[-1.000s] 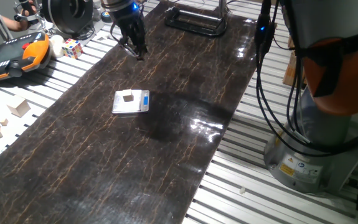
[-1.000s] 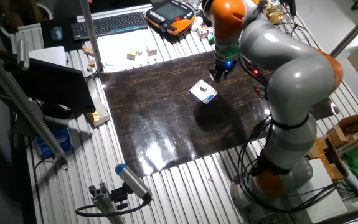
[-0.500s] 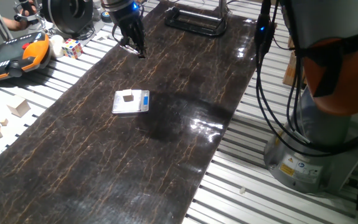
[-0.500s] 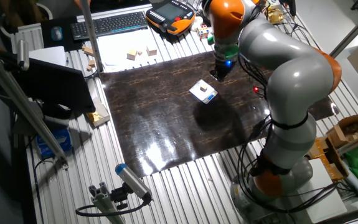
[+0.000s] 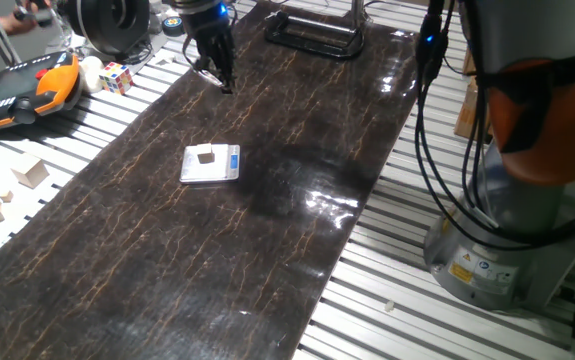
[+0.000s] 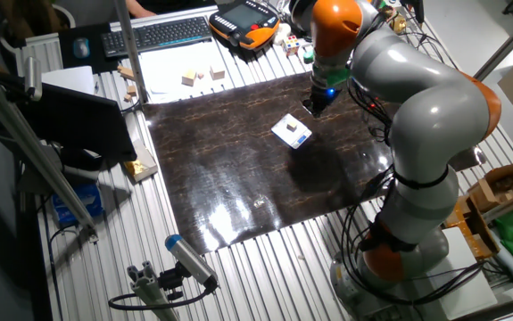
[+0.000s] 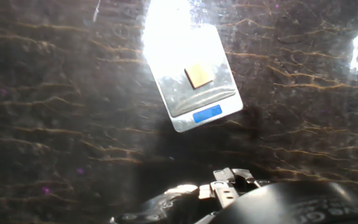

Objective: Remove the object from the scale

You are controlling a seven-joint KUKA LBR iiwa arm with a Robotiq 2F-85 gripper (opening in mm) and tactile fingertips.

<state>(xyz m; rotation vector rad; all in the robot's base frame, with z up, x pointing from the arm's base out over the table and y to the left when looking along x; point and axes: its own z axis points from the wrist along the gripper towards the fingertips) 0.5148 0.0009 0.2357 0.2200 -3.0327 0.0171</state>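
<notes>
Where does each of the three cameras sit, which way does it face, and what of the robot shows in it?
One fixed view: at one end of the dark mat, looking along it; scale mid-mat, gripper at the far end, arm base at right.
The other fixed view: high to one side, looking down; the whole orange-grey arm shows.
Hand view: on the hand, looking down; dark hand parts at the bottom edge.
All three share the scale bearing the wooden cube.

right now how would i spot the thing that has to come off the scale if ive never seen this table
Find the long dark marbled mat; near its middle lies a small flat silver scale with a blue display strip. The tiny tan wooden cube sits on its platform, unlike the larger pale wooden blocks off the mat.
</notes>
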